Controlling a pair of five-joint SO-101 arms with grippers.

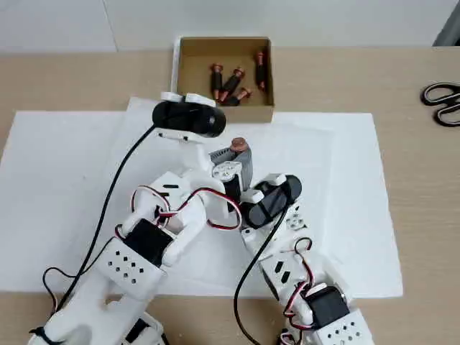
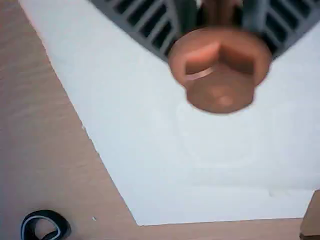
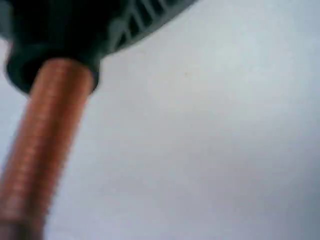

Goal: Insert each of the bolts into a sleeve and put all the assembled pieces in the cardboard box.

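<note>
While both arms meet just in front of the cardboard box [image 1: 177, 72], the left gripper [image 1: 236, 152] has its ribbed grey fingers [image 2: 145, 22] pinched on a copper bolt [image 2: 220, 70], one on each side of the shank just behind the hexagonal head. The bolt's head points up toward the box's front wall, a little short of it and not touching. The right gripper [image 3: 75, 25] is clamped on a black sleeve [image 3: 50, 55], with the bolt's threaded shank [image 3: 45, 150] running out of the sleeve's open end. Both pieces are held above the white paper [image 1: 65, 187] that spreads out from the box's front edge. Inside the box lie four assembled pieces [image 1: 233, 80], three bunched near the front wall and one along the right wall. Well off to the right of the box, scissors [image 1: 442, 100] rest on the bare table [image 1: 72, 79]
</note>
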